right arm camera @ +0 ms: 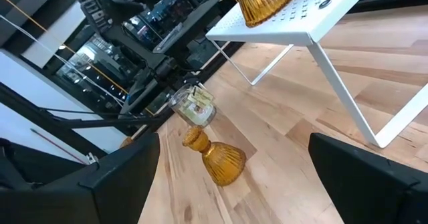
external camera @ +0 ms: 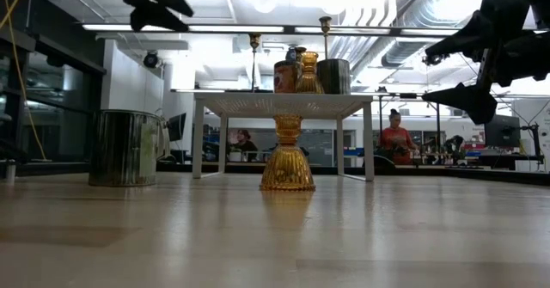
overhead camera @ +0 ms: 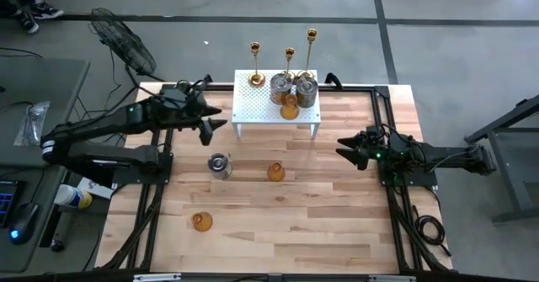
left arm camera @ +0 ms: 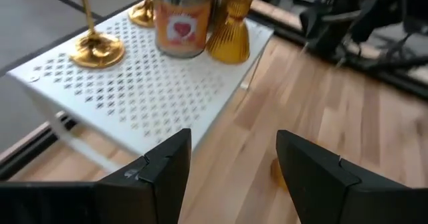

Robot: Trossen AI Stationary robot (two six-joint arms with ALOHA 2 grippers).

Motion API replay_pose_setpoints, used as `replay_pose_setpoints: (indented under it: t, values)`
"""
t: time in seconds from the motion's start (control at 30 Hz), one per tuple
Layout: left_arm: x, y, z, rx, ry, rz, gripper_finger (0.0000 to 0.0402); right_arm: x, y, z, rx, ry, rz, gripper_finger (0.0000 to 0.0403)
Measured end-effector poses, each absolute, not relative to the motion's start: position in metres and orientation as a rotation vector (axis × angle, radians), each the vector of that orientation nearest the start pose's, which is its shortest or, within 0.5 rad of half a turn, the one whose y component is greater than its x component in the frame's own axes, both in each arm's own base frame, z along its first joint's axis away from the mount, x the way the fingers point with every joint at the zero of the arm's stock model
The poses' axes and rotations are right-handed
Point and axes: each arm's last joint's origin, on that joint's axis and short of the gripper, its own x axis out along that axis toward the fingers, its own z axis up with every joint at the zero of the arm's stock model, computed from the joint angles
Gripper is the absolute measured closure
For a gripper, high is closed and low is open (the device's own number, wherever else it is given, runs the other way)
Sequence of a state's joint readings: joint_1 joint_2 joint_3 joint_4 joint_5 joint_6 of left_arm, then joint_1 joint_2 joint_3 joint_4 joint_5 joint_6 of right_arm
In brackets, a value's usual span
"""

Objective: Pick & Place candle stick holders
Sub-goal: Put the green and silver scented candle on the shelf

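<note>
High view: the left pincer [overhead camera: 212, 124] hangs spread and empty beside the rack [overhead camera: 261, 107], above a silver cup [overhead camera: 219, 165] on the desk [overhead camera: 337, 223], seemingly the next pick. The right pincer [overhead camera: 348, 147] waits spread, aside.

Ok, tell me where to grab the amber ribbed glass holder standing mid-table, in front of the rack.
Take the amber ribbed glass holder at its narrow waist, above the flared base, coming straight down. It stands upright and alone on the wooden table, so an open pincer probably fits around it; the right pincer hovers nearest.
</note>
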State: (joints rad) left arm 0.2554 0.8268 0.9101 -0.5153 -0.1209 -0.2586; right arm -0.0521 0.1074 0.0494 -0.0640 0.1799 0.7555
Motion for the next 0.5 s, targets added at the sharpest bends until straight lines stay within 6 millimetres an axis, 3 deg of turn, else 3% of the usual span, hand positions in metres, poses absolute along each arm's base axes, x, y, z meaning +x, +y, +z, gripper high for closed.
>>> replay_pose_setpoints:
  t: [0.2,0.5]
  values:
    - [0.154,0.044,0.332,-0.257,0.471,0.430,0.0185,0.101,-0.010,0.166,0.743,0.029,-0.267,0.0027]
    - [0.163,0.049,0.312,-0.391,0.608,0.568,0.0185,0.101,-0.010,0.166,0.743,0.029,-0.267,0.0027]
